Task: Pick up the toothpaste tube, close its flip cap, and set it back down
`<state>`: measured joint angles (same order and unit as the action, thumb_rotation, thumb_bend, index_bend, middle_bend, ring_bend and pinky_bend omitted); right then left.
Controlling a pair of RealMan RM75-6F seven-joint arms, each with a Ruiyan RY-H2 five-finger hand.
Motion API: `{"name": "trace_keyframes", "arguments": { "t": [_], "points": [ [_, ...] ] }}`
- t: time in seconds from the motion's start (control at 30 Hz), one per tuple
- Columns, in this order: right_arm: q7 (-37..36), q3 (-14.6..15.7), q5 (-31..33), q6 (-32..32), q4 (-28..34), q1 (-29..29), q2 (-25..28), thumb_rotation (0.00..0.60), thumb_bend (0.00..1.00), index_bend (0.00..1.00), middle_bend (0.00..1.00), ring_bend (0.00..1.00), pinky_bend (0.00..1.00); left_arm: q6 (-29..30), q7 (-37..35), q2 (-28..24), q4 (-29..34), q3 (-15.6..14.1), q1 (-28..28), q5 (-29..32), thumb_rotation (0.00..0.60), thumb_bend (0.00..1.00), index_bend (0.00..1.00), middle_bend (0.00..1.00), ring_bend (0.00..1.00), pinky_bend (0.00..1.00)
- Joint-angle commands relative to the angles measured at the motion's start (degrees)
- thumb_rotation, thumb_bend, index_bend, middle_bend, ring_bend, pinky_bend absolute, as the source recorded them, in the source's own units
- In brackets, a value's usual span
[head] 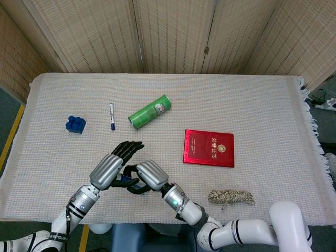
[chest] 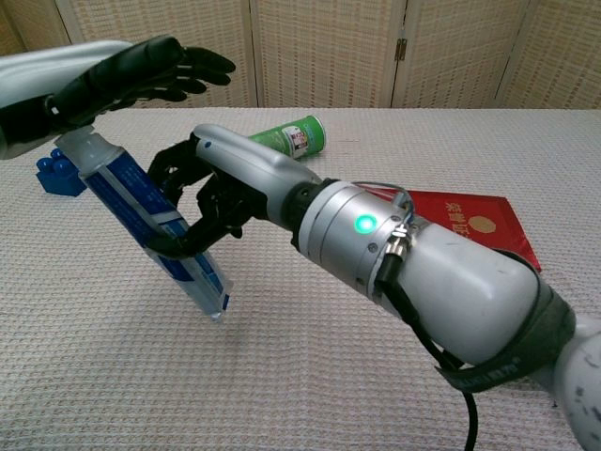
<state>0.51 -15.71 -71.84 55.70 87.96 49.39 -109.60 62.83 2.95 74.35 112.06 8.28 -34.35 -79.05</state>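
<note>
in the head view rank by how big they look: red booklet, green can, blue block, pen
1. Red booklet, plainly the largest.
2. Green can.
3. Blue block, then pen. The pen is longer but very thin, the block shorter and bulkier, so the block looks bigger overall.

Right hand (chest: 211, 193) curled in a grip, left hand (chest: 122, 75) flat above.

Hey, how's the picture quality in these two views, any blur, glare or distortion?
Head view: even, soft light, sharp throughout, faint shadows under the green can. Chest view: the right hand and forearm loom large from closeness; toothpaste tube stays readable; no strong glare.
</note>
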Motion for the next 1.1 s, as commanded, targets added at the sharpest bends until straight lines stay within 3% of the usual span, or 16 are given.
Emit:
{"name": "trace_keyframes", "arguments": {
  "t": [0.03, 0.73, 1.1],
  "points": [
    [0.2, -0.2, 0.0, 0.3, -0.1, 0.0, -0.3, 0.6, 1.0, 0.75, 0.72, 0.8, 0.74, -0.5, 0.8, -0.1, 0.3, -0.3, -0.2, 0.6, 0.0, 0.13, 0.0, 0.07, 0.03, 0.0],
    [0.4, -0.4, 0.2, 0.3, -0.4, -0.2, -1.2, 0.6, 1.0, 0.76, 0.72, 0.8, 0.74, -1.4, 4.3, 0.1, 0.6, -0.9, -0.8, 2.8, 0.0, 0.13, 0.0, 0.07, 0.03, 0.0],
    [7.9, 1.3, 4.7, -4.8, 1.7, 0.2, 5.7, 0.6, 1.0, 0.76, 0.72, 0.81, 0.74, 2.9, 0.9, -2.3, 0.0, -0.8, 1.7, 0.0, 0.0, 0.13, 0.0, 0.07, 0.03, 0.0]
  ]
}}
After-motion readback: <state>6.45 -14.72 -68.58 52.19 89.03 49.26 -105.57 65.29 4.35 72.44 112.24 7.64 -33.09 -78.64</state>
